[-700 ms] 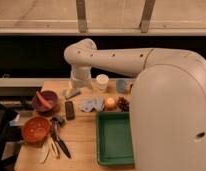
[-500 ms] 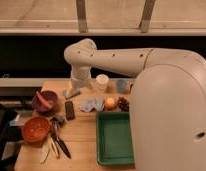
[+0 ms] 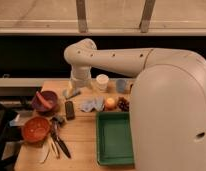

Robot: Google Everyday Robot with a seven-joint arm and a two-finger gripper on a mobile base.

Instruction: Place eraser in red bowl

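Now the pale claw hangs just behind the small dark rectangular eraser lying on the wooden surface, its jaws open, with the round orange-red bowl nearby, apart from both.

We can read no text, label, brand, number or sign anywhere. The white cup, the green tray, the red bowl, the eraser and the pale shell of the arm show us only plain surfaces, as far as we can tell. The gripper hangs well above the back left part of the counter, just behind the eraser and beside the purple bowl, and we make out no legible marking on it either.
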